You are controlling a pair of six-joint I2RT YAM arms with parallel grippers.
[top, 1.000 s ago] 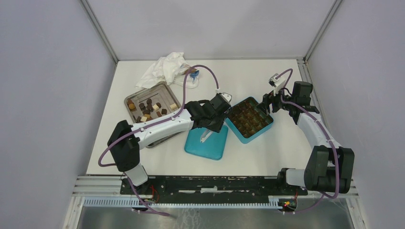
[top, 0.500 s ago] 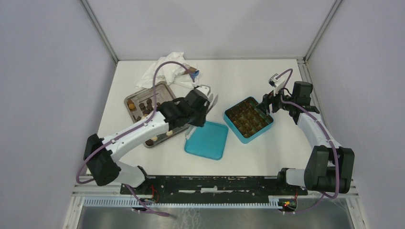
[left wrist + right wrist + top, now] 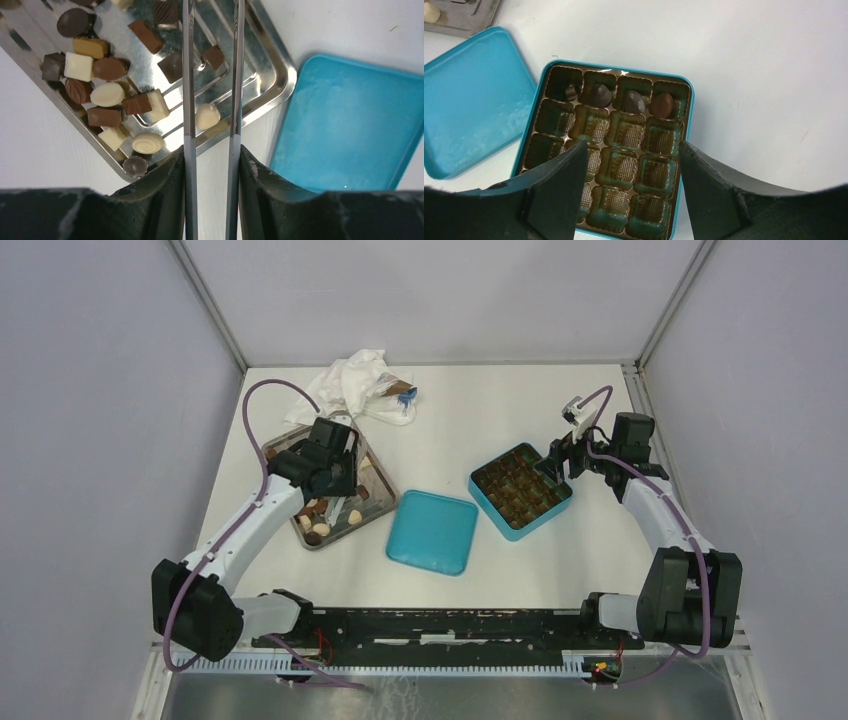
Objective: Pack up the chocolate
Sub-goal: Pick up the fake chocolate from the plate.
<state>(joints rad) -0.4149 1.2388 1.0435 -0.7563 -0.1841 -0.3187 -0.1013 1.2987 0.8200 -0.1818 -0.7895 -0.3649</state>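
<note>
Left wrist view is looking down at a slant on the steel tray [image 3: 280, 90], where most of the chocolate [image 3: 107, 94] is lying loose. Dark, mid-brown and cream pieces are crowding toward one side of the tray, with a few sitting apart nearer the middle. The left gripper [image 3: 211, 10] is hanging over this tray, its two thin metal blades running parallel with a narrow gap between them, and it is pinching nothing. One cream piece [image 3: 207, 116] is showing in that gap near the tray's rim; it is lying on the tray and seems to be touching neither blade. The teal lid [image 3: 350, 130] is lying flat just beside the tray with its raised rim facing up.

Right wrist view is showing the right gripper [image 3: 631, 150] hovering above the teal box [image 3: 624, 68], its jaws standing wide apart and carrying nothing. The box is sitting open on the white table [image 3: 500, 410], and a brown insert [image 3: 624, 132] of square cells is filling it. Four pieces are sitting in the row of cells farthest from the camera, three dark and one mid-brown [image 3: 662, 104], while the other cells in view are showing bare insert.

From the top external view, the lid is lying between the tray and the box, and a crumpled white cloth [image 3: 345, 380] is lying near the table's far edge, just behind the tray
</note>
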